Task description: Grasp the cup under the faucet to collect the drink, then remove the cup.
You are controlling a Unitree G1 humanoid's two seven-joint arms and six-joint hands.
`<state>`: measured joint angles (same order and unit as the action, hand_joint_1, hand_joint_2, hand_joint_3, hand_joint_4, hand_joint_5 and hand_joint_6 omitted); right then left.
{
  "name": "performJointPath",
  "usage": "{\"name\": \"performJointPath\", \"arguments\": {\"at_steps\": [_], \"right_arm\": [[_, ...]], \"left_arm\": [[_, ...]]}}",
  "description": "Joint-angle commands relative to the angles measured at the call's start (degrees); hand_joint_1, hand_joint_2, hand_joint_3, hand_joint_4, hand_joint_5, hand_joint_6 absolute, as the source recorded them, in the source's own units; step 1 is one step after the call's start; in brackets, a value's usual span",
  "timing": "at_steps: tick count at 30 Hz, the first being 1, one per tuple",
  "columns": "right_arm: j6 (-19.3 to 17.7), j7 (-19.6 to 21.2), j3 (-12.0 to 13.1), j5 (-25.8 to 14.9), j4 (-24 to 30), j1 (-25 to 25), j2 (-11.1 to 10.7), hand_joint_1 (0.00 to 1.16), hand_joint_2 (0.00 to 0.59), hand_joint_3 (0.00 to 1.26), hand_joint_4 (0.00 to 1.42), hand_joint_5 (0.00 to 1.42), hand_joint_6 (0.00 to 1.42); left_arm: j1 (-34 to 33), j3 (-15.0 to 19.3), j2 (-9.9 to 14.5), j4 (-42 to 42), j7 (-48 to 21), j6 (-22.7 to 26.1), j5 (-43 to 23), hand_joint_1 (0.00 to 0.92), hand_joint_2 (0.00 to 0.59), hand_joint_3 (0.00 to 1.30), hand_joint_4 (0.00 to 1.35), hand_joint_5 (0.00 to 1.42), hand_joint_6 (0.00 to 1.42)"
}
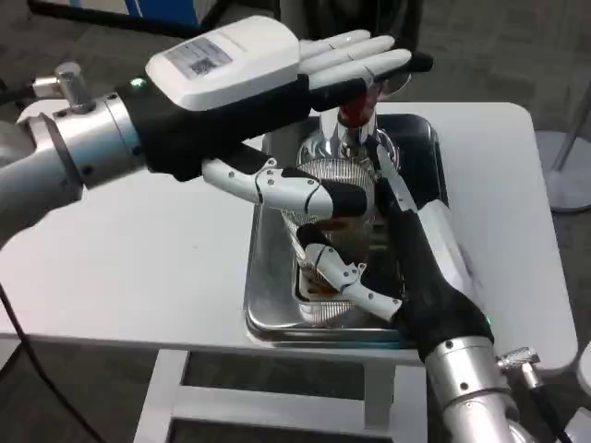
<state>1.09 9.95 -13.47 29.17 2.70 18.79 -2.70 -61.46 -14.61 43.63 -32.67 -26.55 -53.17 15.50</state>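
Fingers (334,268) of the right hand (406,249) wrap around the clear cup (325,217), which is held above the steel tray (268,295) under the faucet (355,125) and holds some brown drink. Much of the cup is hidden behind both hands. Above it, the left hand (249,78) hovers with fingers straight and together at the faucet's red handle (355,111); contact there cannot be told. Its thumb reaches down across the cup's rim. The tray sits on the white counter (138,249).
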Motion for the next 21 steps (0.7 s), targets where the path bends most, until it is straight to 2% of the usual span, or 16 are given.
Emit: {"name": "performJointPath", "arguments": {"at_steps": [1,21], "right_arm": [[-0.72,0.55,-0.04,-0.80,-1.27,0.54,0.81,0.51,0.292,0.00,0.00,0.00,0.16],[-1.95,2.46,1.13,-1.30,-1.93,0.58,0.36,0.49,0.300,0.00,0.00,0.00,0.16]], "left_arm": [[2.48,-2.23,1.21,-2.40,-4.03,0.98,3.74,0.000,0.157,0.06,0.00,0.00,0.17],[0.80,-2.70,0.42,-6.67,-3.00,-0.82,4.21,0.000,0.157,0.06,0.00,0.00,0.17]]}}
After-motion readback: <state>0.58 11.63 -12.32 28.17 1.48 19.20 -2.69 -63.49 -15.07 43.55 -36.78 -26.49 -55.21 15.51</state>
